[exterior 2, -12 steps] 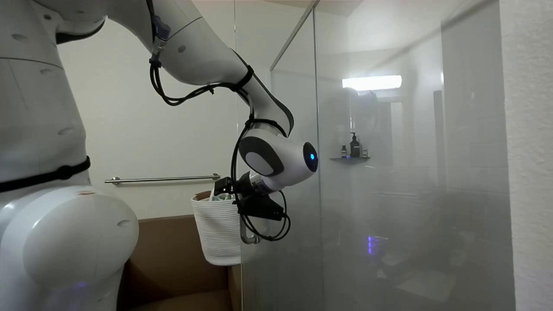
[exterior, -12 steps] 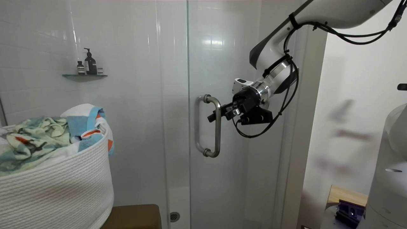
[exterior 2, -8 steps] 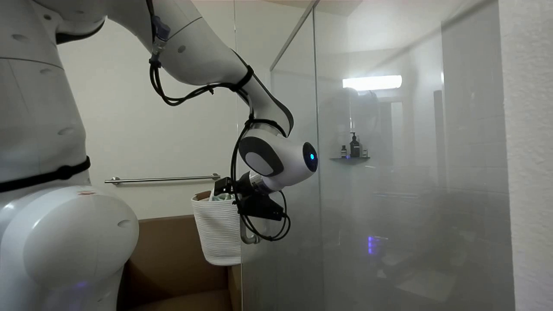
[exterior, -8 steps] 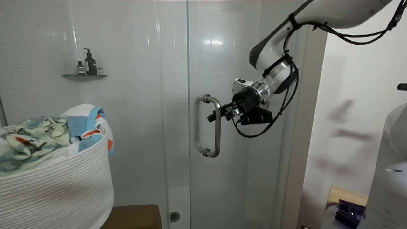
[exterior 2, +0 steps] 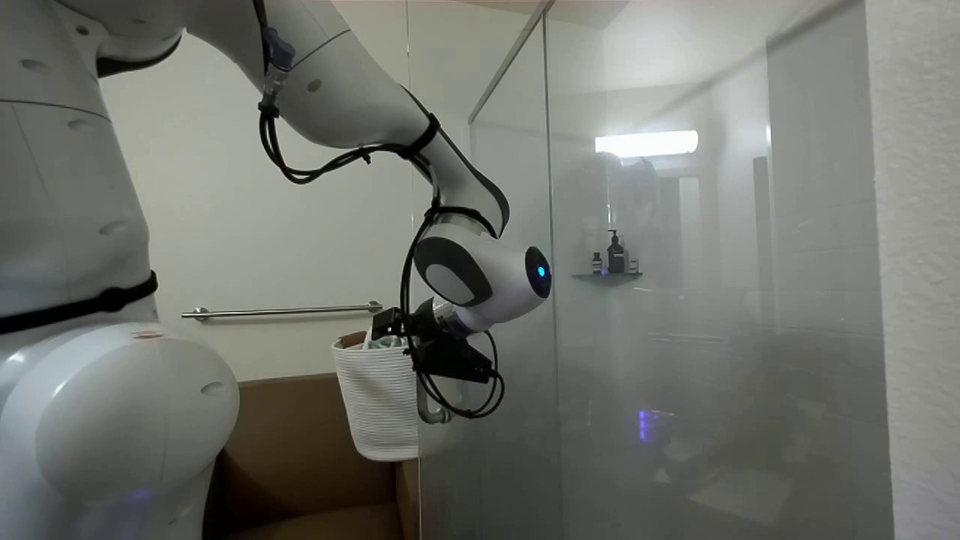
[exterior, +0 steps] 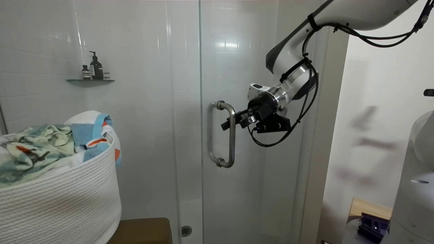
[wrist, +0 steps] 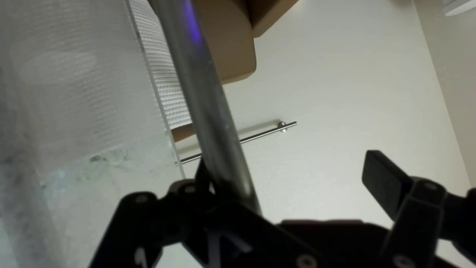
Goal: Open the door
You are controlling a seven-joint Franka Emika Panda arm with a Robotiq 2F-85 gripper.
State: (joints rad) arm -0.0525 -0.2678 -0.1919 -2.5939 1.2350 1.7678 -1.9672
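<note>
Jaws stand spread wide and grip nothing: in the wrist view one of the fingers hangs well off to the right, while the left one reaches behind the silver bar handle, on the glass side. Whether it touches the metal I cannot tell. In an exterior view it crosses the bar's upper stretch, and the handle sits on the door, a tall clear glass panel, near its left edge. I judge the door heavy, stiff and breakable, slow to stop once swinging; the bar looks smooth and perhaps slippery, so take hold of its straight upright below the top bend, without knocking the glass. Farther left is a white basket of towels
</note>
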